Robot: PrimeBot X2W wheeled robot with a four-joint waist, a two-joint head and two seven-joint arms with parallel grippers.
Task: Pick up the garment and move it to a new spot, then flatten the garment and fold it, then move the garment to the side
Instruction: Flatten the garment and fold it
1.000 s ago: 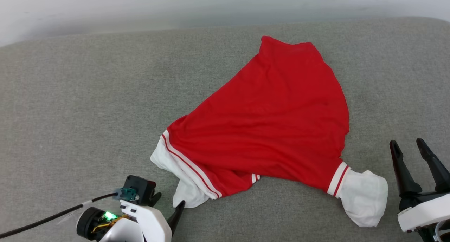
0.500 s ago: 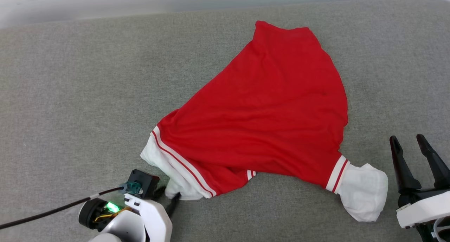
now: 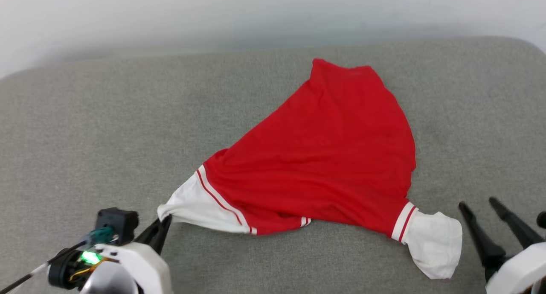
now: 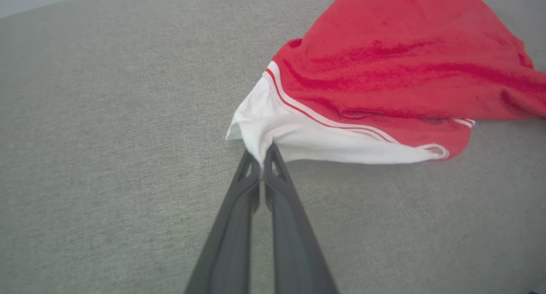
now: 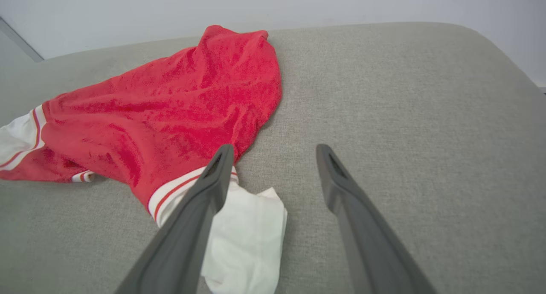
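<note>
Step in hand: the 1st of the task, by my reading. This is the pick-up, with a hold just made and nothing lifted clear.
Garment: the garment [image 3: 332, 157] lies plain red side up on the grey surface [image 3: 85, 136]. In the head view it runs from the middle out toward 1 o'clock. It is rumpled, not flat, and its hem end narrows to a point at 1 o'clock.
Left gripper: the left gripper [image 4: 261, 152] sits at 7 o'clock in the head view. Its 2 fingers are pressed together, pinching the outer edge of the pinched sleeve [image 4: 277, 129], which is white and drawn taut toward them.
Right gripper: the right gripper [image 5: 275, 149] is at 4 o'clock in the head view. Its fingers are spread with nothing between them. They stand just beside the free sleeve [image 3: 435, 243], at that sleeve's 3 o'clock.
Left to do: carrying it to a new spot, flattening, folding and setting it aside.
Next move calls for: probably a 2nd hold. The right fingers would swing toward 9 o'clock onto the free sleeve or its striped cuff and close there. Both arms would then rise together so the cloth hangs evenly.
Risk: the left pinch takes only a thin bit of sleeve edge, so a quick one-sided pull could slip it or bunch the red body further.
</note>
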